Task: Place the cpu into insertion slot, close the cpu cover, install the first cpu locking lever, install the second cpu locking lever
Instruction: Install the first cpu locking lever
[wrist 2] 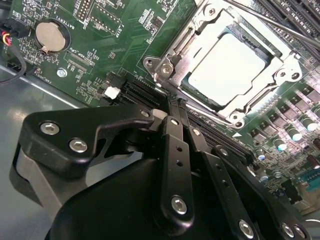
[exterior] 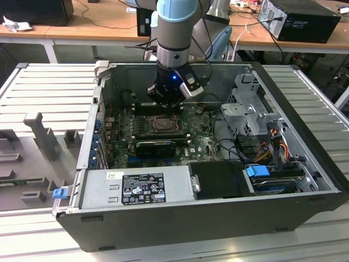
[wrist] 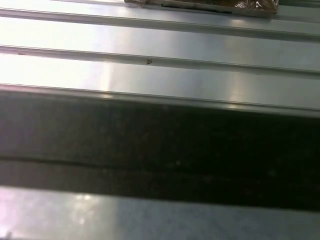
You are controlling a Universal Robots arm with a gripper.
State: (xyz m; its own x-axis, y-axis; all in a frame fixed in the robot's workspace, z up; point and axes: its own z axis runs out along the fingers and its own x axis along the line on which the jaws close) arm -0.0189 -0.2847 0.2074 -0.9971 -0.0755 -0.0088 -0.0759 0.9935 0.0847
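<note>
The cpu point(wrist 2: 227, 65), a pale square chip, lies flat in the motherboard socket point(exterior: 163, 124). The cpu cover point(wrist 2: 280, 75), a silver frame, lies down around it, and the chip shows through its window. A thin metal lever rod point(wrist 2: 280, 25) runs slantwise past the socket's far side, apart from the cover. My gripper point(wrist 2: 174, 104) hangs just above the board beside the socket's near corner, its black fingers point(wrist 2: 172, 145) pressed together with nothing between them. In the exterior view the gripper point(exterior: 166, 102) sits just behind the socket inside the open computer case.
The case walls point(exterior: 87, 136) surround the board. A drive cage point(exterior: 248, 112) and cables point(exterior: 272, 142) fill the exterior view's right, and a power supply point(exterior: 136, 188) sits in front. A coin battery point(wrist 2: 49, 36) lies on the board. The ribbed metal table point(wrist: 160, 45) lies around the case.
</note>
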